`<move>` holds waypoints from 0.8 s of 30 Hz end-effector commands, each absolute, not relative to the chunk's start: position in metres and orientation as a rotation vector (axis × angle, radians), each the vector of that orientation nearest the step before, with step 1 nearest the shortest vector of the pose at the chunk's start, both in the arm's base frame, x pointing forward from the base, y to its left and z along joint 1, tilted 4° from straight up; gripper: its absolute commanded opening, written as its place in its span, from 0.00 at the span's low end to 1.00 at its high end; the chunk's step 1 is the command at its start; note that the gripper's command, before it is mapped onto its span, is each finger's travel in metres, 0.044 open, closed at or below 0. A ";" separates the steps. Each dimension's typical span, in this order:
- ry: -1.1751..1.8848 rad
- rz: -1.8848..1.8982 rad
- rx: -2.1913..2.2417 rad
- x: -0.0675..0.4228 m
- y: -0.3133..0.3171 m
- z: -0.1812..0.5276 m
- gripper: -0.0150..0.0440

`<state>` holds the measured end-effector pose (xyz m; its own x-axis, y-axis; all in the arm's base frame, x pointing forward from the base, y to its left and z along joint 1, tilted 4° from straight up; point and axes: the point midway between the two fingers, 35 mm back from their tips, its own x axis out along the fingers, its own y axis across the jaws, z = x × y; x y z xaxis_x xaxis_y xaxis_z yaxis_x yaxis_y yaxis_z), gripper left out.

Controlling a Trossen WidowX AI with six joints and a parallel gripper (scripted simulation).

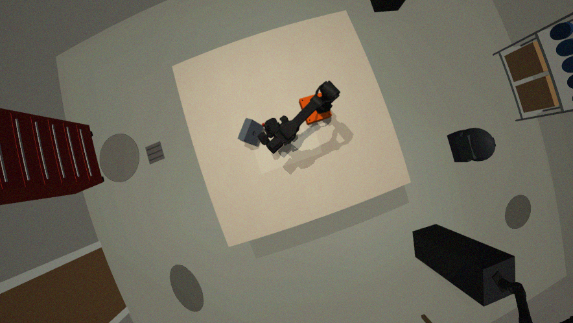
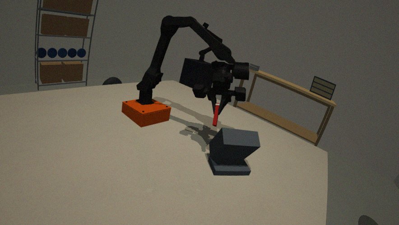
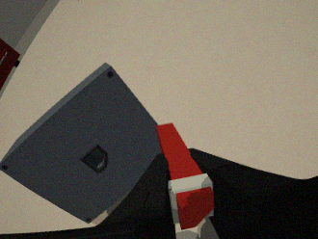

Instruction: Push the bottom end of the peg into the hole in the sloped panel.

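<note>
My gripper (image 2: 217,107) (image 3: 175,159) is shut on the red peg (image 2: 215,117) (image 3: 178,153) near its top. The peg hangs in the air, tilted, with its bottom end just above and behind the top edge of the grey sloped panel (image 2: 233,145) (image 3: 70,146) (image 1: 249,131). The wrist view shows the panel's face with one small dark D-shaped hole (image 3: 95,158) left of the peg's lower end. From above, only a bit of red peg (image 1: 263,124) shows between the gripper and the panel.
The arm's orange base (image 2: 146,111) (image 1: 314,110) stands on the beige table (image 2: 83,156) behind the panel. A wooden bench (image 2: 290,106) stands beyond the table's right edge. Shelves (image 2: 62,41) stand at the back left.
</note>
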<state>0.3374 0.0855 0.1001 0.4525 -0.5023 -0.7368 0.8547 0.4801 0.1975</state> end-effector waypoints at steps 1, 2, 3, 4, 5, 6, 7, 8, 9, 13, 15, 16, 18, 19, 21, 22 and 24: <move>0.658 -0.874 0.567 0.337 0.091 0.101 0.25; 0.658 -0.867 0.558 0.337 0.093 0.101 0.25; 0.658 -0.860 0.549 0.337 0.094 0.102 0.25; 0.658 -0.854 0.540 0.337 0.095 0.102 0.25; 0.657 -0.847 0.531 0.337 0.097 0.102 0.25; 0.657 -0.840 0.522 0.337 0.098 0.102 0.25; 0.657 -0.833 0.513 0.336 0.100 0.103 0.25; 0.656 -0.827 0.504 0.336 0.101 0.103 0.25; 0.656 -0.820 0.496 0.336 0.102 0.103 0.25; 0.653 -0.793 0.460 0.335 0.108 0.104 0.25; 0.652 -0.780 0.442 0.335 0.111 0.105 0.25; 0.651 -0.774 0.434 0.335 0.112 0.105 0.25; 0.650 -0.761 0.416 0.334 0.115 0.105 0.25; 0.649 -0.754 0.407 0.334 0.116 0.106 0.25; 0.647 -0.741 0.389 0.333 0.119 0.106 0.25; 0.646 -0.735 0.381 0.333 0.121 0.106 0.25; 0.644 -0.722 0.363 0.332 0.123 0.107 0.25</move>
<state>0.3332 0.1190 0.1058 0.5560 -0.4937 -0.6687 0.7290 0.6761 0.1070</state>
